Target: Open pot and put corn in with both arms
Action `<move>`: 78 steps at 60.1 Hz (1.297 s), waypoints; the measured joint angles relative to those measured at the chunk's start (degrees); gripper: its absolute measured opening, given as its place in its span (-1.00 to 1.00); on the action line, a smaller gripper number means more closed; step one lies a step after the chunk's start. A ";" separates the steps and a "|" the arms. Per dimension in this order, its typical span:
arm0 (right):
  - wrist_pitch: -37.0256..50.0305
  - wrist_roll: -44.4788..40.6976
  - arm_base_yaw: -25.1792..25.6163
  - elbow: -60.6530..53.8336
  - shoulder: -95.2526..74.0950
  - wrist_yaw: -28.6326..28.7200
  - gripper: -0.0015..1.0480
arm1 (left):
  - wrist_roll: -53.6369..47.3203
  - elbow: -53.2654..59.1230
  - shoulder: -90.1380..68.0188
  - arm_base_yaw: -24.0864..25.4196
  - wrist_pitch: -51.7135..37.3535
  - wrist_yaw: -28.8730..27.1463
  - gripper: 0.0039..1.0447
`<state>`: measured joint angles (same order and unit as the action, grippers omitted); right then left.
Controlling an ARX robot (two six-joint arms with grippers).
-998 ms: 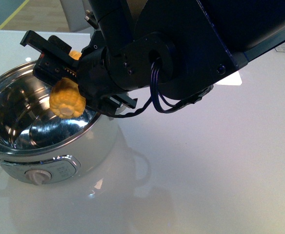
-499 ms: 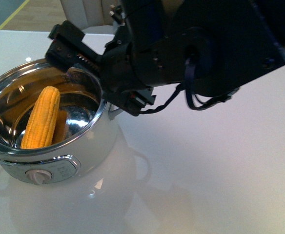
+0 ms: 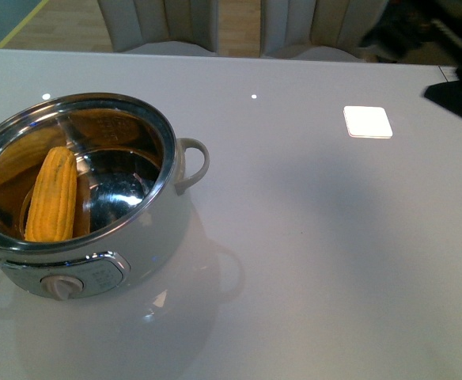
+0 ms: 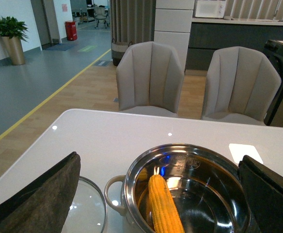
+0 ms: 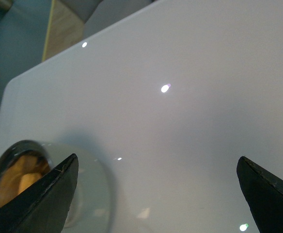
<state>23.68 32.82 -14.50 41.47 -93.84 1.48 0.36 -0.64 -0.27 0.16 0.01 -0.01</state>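
The cream pot (image 3: 136, 245) stands open at the table's front left, its control knob (image 3: 60, 286) facing me. The yellow-orange corn (image 3: 51, 195) lies inside it, leaning on the steel wall. In the left wrist view the corn (image 4: 165, 209) shows in the pot (image 4: 190, 189), and the glass lid (image 4: 90, 208) lies on the table beside the pot. My left gripper (image 4: 161, 194) is open and empty, held back short of the pot. My right gripper (image 5: 156, 194) is open and empty over bare table, with the pot (image 5: 15, 174) at one side. In the front view only a blurred dark part of an arm (image 3: 456, 59) shows at the far right.
A small white square card (image 3: 367, 122) lies on the white table (image 3: 310, 237) at the back right. Two grey chairs (image 4: 150, 77) stand behind the table's far edge.
The right arm has let go of the corn, which now lies in the pot. The arm has pulled away from the pot to the far right, almost out of the front view.
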 joint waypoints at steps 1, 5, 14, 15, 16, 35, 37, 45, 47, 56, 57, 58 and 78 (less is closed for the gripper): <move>0.09 -0.26 0.48 -0.68 0.79 -0.07 0.83 | 0.00 0.00 0.00 0.00 -0.02 0.00 0.88; 0.20 -3.61 3.32 -4.72 5.73 -0.90 0.83 | 0.00 0.00 0.00 0.00 0.00 0.00 0.88; -1.22 -10.25 9.18 -14.86 19.80 -1.66 0.83 | 0.00 0.00 0.00 0.00 0.00 0.00 0.88; -1.46 -10.62 9.44 -15.45 20.76 -1.62 0.83 | 0.00 0.00 0.00 0.00 0.00 0.00 0.88; -2.03 -11.30 9.88 -16.63 22.71 -1.68 0.83 | 0.00 0.00 0.00 0.00 0.00 0.00 0.88; -9.64 -16.98 12.20 -27.50 44.78 -0.92 0.83 | -0.02 0.00 0.00 0.00 0.00 0.00 0.88; -9.64 -17.03 12.37 -27.80 45.37 -0.94 0.83 | 0.00 0.00 0.00 0.00 0.00 0.00 0.88; 12.28 -25.62 14.14 -35.21 43.85 -1.53 0.48 | 0.00 0.00 0.00 0.00 -0.02 0.00 0.88; 16.85 -27.47 14.27 -36.74 44.61 -1.55 0.35 | 0.00 0.00 0.00 0.00 0.00 0.00 0.88; 21.27 -31.10 14.32 -39.63 46.80 -1.49 -0.15 | 0.00 0.00 0.00 0.00 0.00 0.02 0.88; 20.17 -31.32 14.32 -40.22 47.74 -1.51 -0.25 | 0.00 0.00 0.00 0.00 0.00 0.00 0.88; 19.39 -31.43 14.32 -40.39 48.43 -1.46 -0.32 | -0.02 0.00 0.00 0.00 0.00 0.00 0.88; 5.88 -32.50 14.32 -40.44 63.80 -1.49 -0.96 | 0.00 0.00 0.00 0.00 0.00 0.00 0.88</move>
<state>29.56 0.32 -0.19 1.04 -30.04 -0.01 0.36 -0.64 -0.27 0.16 0.01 -0.01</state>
